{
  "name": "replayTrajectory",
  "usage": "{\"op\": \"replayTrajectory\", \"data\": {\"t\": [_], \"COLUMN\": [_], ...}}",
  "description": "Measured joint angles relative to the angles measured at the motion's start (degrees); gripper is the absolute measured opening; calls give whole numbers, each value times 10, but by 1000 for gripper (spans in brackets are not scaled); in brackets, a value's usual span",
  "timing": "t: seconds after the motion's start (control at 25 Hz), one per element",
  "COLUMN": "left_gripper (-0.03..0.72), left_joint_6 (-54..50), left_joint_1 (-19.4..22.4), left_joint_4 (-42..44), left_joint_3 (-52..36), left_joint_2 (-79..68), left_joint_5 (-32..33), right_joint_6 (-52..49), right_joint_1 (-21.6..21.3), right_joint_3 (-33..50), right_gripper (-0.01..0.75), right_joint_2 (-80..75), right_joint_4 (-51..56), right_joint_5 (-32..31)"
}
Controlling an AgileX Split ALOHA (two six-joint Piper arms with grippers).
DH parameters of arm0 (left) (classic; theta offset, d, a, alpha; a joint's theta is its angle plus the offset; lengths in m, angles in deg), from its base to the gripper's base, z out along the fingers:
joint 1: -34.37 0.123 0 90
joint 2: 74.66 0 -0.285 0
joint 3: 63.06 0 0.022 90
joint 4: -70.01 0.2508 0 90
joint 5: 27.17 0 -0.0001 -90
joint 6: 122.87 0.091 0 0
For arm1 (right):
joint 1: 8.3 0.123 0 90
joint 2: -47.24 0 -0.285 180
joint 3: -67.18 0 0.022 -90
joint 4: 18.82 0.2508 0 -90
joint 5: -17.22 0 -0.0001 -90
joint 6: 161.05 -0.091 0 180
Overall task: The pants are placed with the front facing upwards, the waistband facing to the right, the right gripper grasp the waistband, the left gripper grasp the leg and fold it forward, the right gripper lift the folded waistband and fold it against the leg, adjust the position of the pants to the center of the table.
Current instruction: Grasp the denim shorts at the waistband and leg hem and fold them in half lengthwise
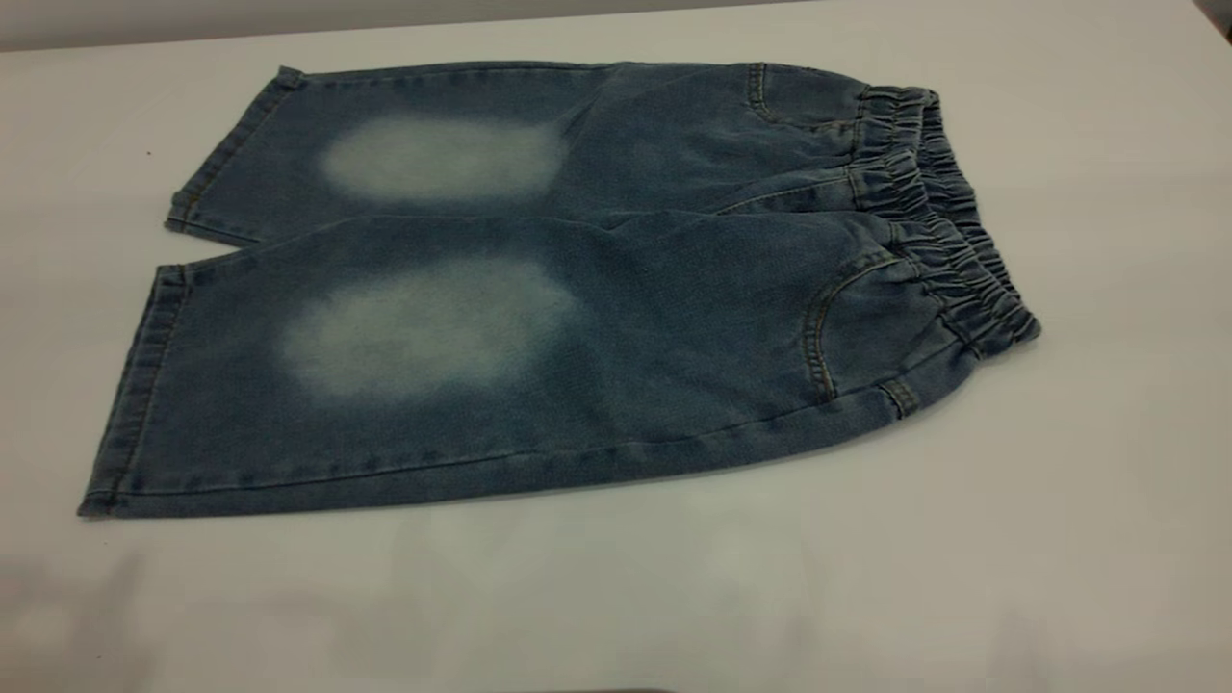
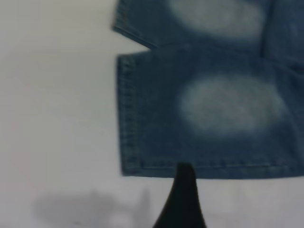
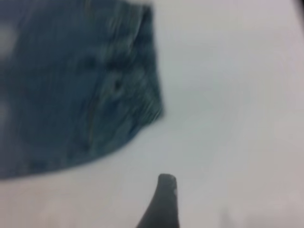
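The pants (image 1: 597,318) lie flat, front up, on the table (image 1: 962,539), legs to the left and both pale thigh patches showing. The waistband (image 1: 948,221) runs along their right end. Neither gripper shows in the exterior view. In the left wrist view my left gripper (image 2: 237,204) shows one dark finger (image 2: 183,199) whose tip is at the near leg's side seam (image 2: 213,166), close to the cuff. In the right wrist view my right gripper (image 3: 213,204) shows one finger (image 3: 164,202) over bare table, short of the waistband corner (image 3: 142,95). Nothing is held.
Bare white table surrounds the pants on every side, with the widest room in front and to the right. The table's far edge (image 1: 385,29) runs just behind the far leg.
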Motion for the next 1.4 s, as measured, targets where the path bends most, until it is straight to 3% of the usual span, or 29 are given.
{"op": "replayTrajectory", "data": {"t": [0.32,0.76,1.4], "left_gripper": [569,569,569], "left_joint_6": [184,478,523], "left_joint_1": [0,0,0], "left_joint_4": [-195,-430,-467], "left_joint_3": [0,2,2], "left_joint_2": [-123,-195,-197], "left_joint_5": [-94,-146,-150], "right_joint_6": [116,388,534], "right_joint_1": [0,0,0], "right_joint_3": [0,0,-2], "right_gripper": [566,583,593], "right_joint_2": [-133,-285,-581], "right_joint_4": [193,493,665], "right_joint_5": [12,65,134]}}
